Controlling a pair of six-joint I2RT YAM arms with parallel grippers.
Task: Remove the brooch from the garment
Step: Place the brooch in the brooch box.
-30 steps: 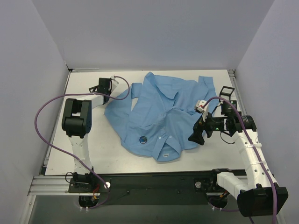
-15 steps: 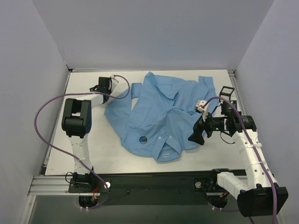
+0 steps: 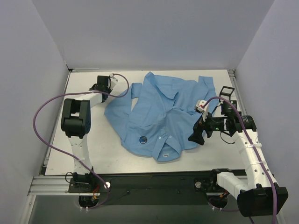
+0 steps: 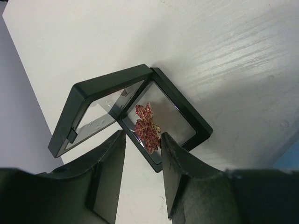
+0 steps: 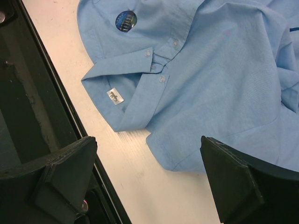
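Right wrist: brooch [image 5: 125,20] on the garment [image 5: 224,70]; right gripper [image 5: 147,142] wide apart; left wrist: left gripper [image 4: 142,137] seemingly part-open, empty.

The left arm [image 3: 74,116] stretches to the table's [image 3: 93,149] far left corner, the left gripper [image 3: 100,84] tipped down, jaws partly apart (nothing between them). The right arm [image 3: 247,140] bends inward from the right edge, the right gripper [image 3: 196,137] spread wide.
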